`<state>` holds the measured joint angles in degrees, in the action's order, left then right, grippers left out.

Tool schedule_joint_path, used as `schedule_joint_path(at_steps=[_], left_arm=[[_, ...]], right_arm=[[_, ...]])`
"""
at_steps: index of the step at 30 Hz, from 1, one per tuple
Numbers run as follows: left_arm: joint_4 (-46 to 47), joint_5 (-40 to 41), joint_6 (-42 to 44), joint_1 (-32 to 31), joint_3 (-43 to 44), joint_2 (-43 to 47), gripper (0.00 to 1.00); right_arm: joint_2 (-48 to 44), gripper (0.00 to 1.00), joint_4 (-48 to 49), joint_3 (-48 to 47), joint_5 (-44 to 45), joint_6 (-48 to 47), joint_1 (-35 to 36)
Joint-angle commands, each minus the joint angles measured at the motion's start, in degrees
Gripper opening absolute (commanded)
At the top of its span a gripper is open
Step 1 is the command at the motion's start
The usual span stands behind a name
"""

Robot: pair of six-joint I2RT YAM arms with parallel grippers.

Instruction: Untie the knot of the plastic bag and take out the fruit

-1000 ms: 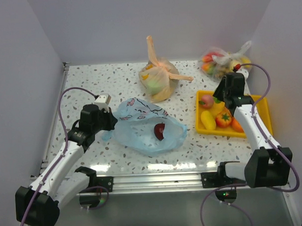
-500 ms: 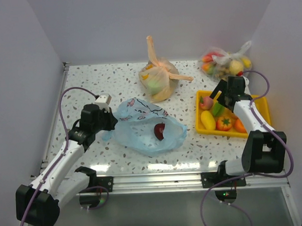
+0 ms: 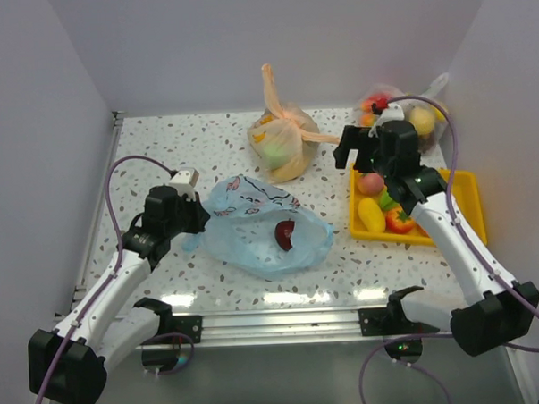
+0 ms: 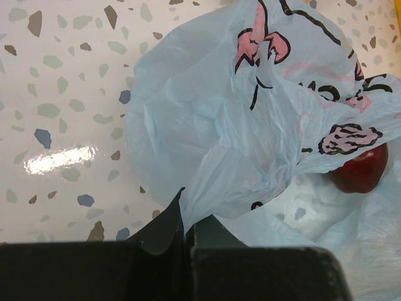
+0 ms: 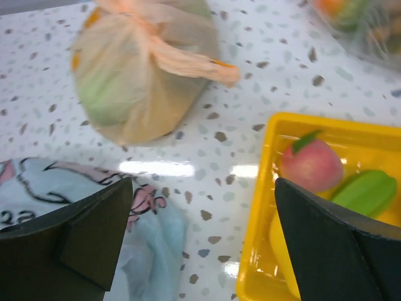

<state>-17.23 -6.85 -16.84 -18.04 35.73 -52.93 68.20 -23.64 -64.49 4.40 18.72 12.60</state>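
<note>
Over at the yellow tray [image 3: 353,218], the right gripper [image 3: 355,153] has just let go. Its jaws have sprung from half shut to fully spread, and a green piece [image 3: 387,198] now lies in the tray beside the pink peach [image 3: 369,182]. The arm has already swung left off the tray, and it hangs empty above the speckled table [image 3: 160,144], between the tray and the tied orange bag [image 3: 285,143].

So that's another fruit delivered, and by the look of it the arm is heading back for more.

The left gripper [image 4: 186,222] hasn't budged: it is clenched on a pinch of the light blue plastic bag [image 3: 253,225], pinning its left edge. The bag lies slack and crumpled mid-table, a thin, translucent film with pink cartoon prints. No knot shows, and the mouth looks open.

One fruit remains in it, a glossy, rounded dark red apple [image 4: 360,169], half veiled by a fold. The tray is hard, shiny plastic, and its pieces are smooth and toy-like.
</note>
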Motion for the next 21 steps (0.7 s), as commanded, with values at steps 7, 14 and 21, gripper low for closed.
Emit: schedule_joint_path(at_steps=[7,14,21], left_arm=[[1.8,0.0,1.0,0.4,0.0,0.4,0.0],[1.7,0.2,0.9,0.4,0.0,0.4,0.0],[1.8,0.3,1.0,0.4,0.0,0.4,0.0]], right_arm=[[-3.3,0.99,-1.5,-5.6,0.3,-7.1,17.1],[0.9,0.97,-3.4,-7.5,2.1,-12.2,33.1],[9.5,0.93,-7.1,-9.3,2.0,-16.2,46.2]])
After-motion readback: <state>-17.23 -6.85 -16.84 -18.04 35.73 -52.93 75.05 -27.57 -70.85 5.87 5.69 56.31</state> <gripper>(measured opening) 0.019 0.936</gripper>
